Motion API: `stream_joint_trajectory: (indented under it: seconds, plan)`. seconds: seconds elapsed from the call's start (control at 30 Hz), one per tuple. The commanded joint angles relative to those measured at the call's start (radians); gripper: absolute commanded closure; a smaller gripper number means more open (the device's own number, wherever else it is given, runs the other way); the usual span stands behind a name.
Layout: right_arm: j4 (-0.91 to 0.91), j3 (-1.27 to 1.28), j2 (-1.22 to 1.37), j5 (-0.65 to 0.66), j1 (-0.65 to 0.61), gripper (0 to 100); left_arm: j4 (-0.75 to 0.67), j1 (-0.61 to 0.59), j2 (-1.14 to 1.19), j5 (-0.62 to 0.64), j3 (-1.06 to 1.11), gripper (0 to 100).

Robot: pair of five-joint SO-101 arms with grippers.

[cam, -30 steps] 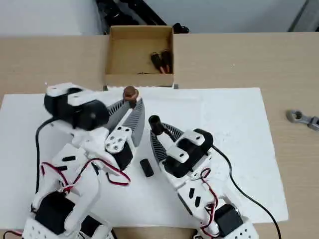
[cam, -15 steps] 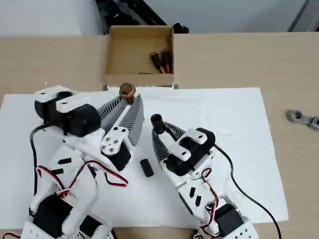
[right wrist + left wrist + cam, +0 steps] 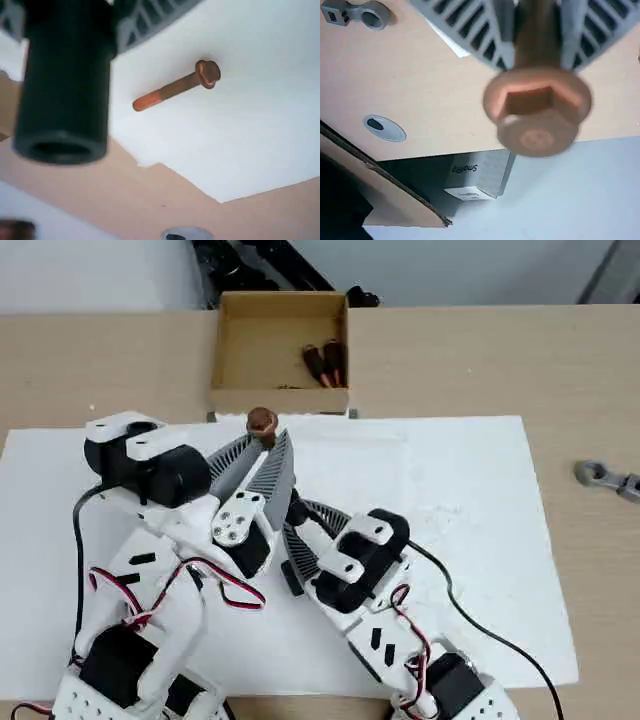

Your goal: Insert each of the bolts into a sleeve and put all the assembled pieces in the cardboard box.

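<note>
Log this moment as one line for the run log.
left gripper: shut on bolt | right gripper: shut on sleeve | cardboard box: two assembled pieces inside | mat: loose bolt

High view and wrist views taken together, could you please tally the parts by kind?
Loose bolts: 2, held bolt in left pincer, lying bolt.
Loose sleeves: 2, held sleeve in right pincer, lying sleeve.
Assembled pieces in cardboard box: 2.
Wrench: 1.
Total: 7.
</note>
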Motion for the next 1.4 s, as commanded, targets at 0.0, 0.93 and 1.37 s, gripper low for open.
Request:
stream_joint_trajectory:
  seconds: [0.0, 0.93, 1.37]
  plan:
    - [0.002, -0.017, -0.013, 0.011, -0.01, 99.5, 0.012, 0.006, -0.018, 0.008, -0.013, 99]
    - [0.007, -0.025, -0.015, 0.011, 0.025, 99.5, 0.035, 0.026, -0.012, -0.015, 0.001, 99]
    - [0.039, -0.046, -0.015, 0.009, 0.025, 99.5, 0.043, -0.026, -0.017, -0.02, 0.045, 99]
